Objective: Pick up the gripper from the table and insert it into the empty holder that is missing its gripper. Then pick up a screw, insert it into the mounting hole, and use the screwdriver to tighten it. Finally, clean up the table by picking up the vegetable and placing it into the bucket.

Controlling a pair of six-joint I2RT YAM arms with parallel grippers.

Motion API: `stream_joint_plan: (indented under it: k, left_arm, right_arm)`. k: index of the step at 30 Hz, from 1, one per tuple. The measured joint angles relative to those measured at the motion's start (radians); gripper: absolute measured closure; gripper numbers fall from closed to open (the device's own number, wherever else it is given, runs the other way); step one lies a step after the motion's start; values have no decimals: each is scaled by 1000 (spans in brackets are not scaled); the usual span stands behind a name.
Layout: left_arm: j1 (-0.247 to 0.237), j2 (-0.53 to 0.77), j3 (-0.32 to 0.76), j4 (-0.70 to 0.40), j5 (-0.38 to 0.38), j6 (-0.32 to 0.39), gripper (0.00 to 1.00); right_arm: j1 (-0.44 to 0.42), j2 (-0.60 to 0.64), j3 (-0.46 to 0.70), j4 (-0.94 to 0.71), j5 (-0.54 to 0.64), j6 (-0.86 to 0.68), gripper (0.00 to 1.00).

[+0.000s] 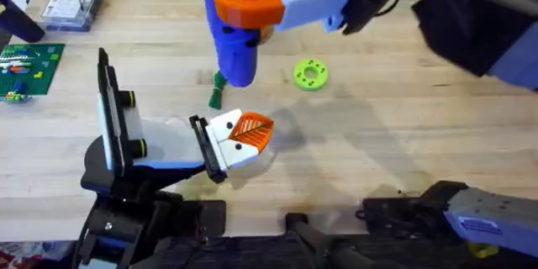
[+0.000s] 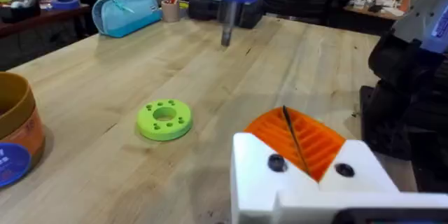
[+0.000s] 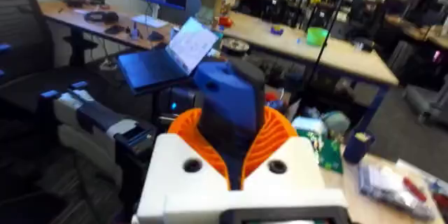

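A: Left arm, overhead: white link with blue trim along its lower edge, black bracket plate at the end. Left gripper [image 1: 244,134]: white block, orange ribbed finger, dark dots on the white face.

B: Left wrist view agrees. 2 black round screws on the white block, orange ribs fanning up behind them.

A: Base of that arm is black, blocky, with 2 black knobs ringed in yellow-green.

B: Right gripper [image 1: 252,4]: white housing, orange ribbed pads. Right wrist view shows 2 dark screw holes on its white face.

A: Right arm behind it: black casing, black cables, 1 small green light. Lower link is grey-blue, labelled.
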Motion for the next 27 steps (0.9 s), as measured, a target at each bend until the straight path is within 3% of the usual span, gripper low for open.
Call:
stream_joint_plan:
  k: [7,14,27]
  left_arm:
    - [0,0,0,0,-1,0,992]
    - [0,0,0,0,-5,0,992]
    - [0,0,0,0,-5,0,992]
  right_arm:
    - [19,0,-140,330,34,163,955]
    - [26,0,-160,351,47,246,955]
    - [67,0,-160,353,58,261,954]
